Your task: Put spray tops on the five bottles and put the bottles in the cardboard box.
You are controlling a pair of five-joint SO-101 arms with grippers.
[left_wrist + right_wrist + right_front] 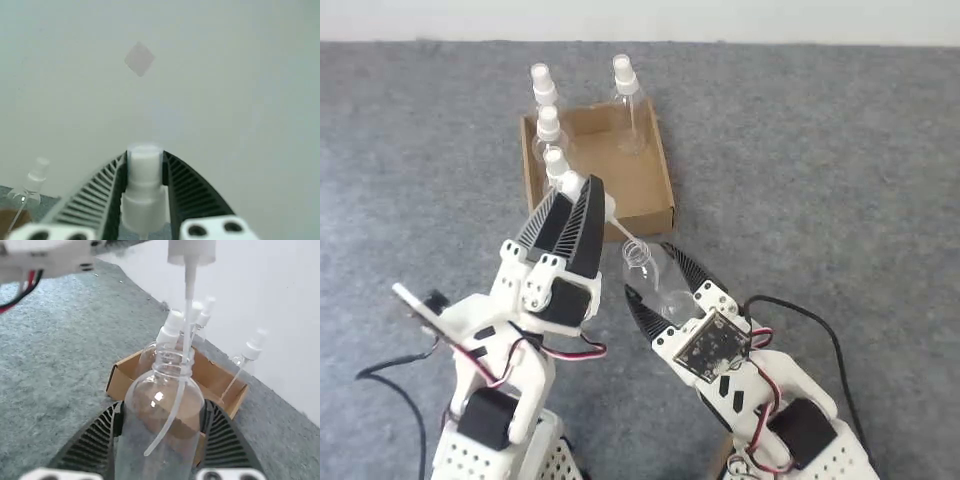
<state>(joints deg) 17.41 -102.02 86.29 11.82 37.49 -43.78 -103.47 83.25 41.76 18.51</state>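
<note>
My right gripper point(648, 270) is shut on a clear, uncapped bottle point(665, 292) just in front of the cardboard box point(642, 190). In the right wrist view the bottle point(150, 410) stands between the fingers point(95, 440) of the gripper point(162, 412). My left gripper point(583, 190) is shut on a white spray top point(605, 208) above and left of the bottle. The spray top point(191, 250) hangs over the neck, and its dip tube point(187, 315) runs down into the bottle. The left wrist view has the top point(145, 185) clamped between the left gripper's point(145, 157) fingers.
Several capped bottles stand in the box, three along its left wall point(548, 125) and one at the back right point(626, 90). Grey carpet point(820, 180) lies all around the box. Cables point(820, 330) trail beside the right arm's base.
</note>
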